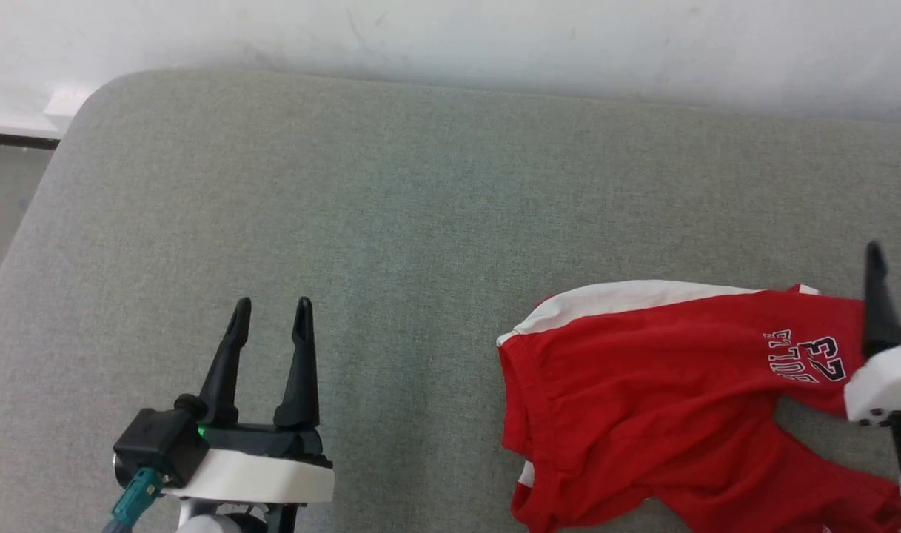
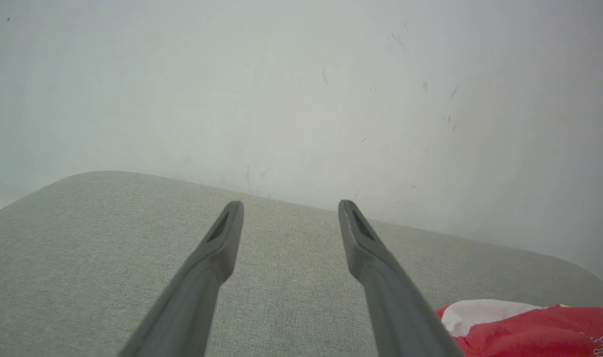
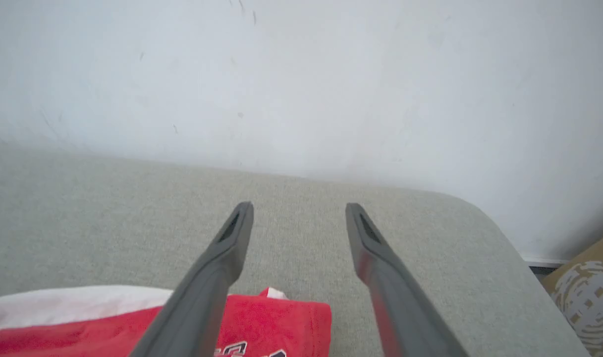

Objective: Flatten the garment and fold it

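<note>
Red garment (image 1: 642,385) rumpled on grey cushion (image 1: 391,222); left pincer (image 1: 272,303) open, empty; right pincer (image 3: 300,207) open, over its corner

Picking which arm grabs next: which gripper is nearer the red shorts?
Right. The right gripper hangs open at the lettered end of the red shorts, one finger above the fabric. The left gripper, also open, is over bare grey cushion, well off their opposite end.

The grey cushion (image 1: 391,192) lies open from its left edge to the middle and along its far edge. The garment (image 1: 642,385) covers the near right; a wall (image 1: 494,37) backs the far edge.
</note>
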Robot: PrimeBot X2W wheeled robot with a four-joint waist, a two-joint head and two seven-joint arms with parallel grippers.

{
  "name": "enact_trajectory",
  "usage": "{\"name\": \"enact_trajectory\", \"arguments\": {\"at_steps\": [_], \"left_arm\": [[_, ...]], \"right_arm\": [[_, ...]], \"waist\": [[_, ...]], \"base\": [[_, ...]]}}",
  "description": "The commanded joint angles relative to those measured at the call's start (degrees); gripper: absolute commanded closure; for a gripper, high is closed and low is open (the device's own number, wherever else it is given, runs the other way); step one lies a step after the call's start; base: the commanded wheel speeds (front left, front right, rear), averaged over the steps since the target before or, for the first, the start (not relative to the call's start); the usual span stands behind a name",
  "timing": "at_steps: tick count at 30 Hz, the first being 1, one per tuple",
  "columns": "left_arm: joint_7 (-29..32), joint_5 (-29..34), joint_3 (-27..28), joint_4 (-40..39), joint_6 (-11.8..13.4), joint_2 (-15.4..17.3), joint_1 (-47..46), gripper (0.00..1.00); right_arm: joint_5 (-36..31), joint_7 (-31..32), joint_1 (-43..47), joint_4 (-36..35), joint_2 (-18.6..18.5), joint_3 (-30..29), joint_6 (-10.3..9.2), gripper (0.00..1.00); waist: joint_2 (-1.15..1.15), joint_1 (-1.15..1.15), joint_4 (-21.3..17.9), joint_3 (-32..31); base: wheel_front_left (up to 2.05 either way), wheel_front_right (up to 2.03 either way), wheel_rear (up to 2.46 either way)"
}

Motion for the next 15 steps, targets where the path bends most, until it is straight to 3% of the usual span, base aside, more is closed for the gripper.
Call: {"name": "enact_trajectory", "arguments": {"at_steps": [1, 8, 15], "left_arm": [[-0.27, 0.78, 0.41, -0.66, 0.07, -0.09, 0.42, 0.0], [-0.27, 1.31, 2.25, -2.92, 0.19, -0.09, 3.08, 0.0], [0.11, 3.41, 0.67, -1.57, -0.46, 0.42, 2.74, 0.0]], "right_arm": [[2.1, -3.32, 0.84, -1.36, 0.13, -0.49, -0.05, 0.0], [12.31, -19.77, 8.4, -1.14, 0.19, 0.28, -0.05, 0.0], [13.59, -24.52, 10.19, 2.94, 0.19, 1.51, -0.05, 0.0]], "waist": [[0.0, 0.0, -0.44, -0.44], [0.0, 0.0, -2.34, -1.02], [0.0, 0.0, -4.35, -1.28]], "base": [[0.0, 0.0, 0.0], [0.0, 0.0, 0.0], [0.0, 0.0, 0.0]]}}
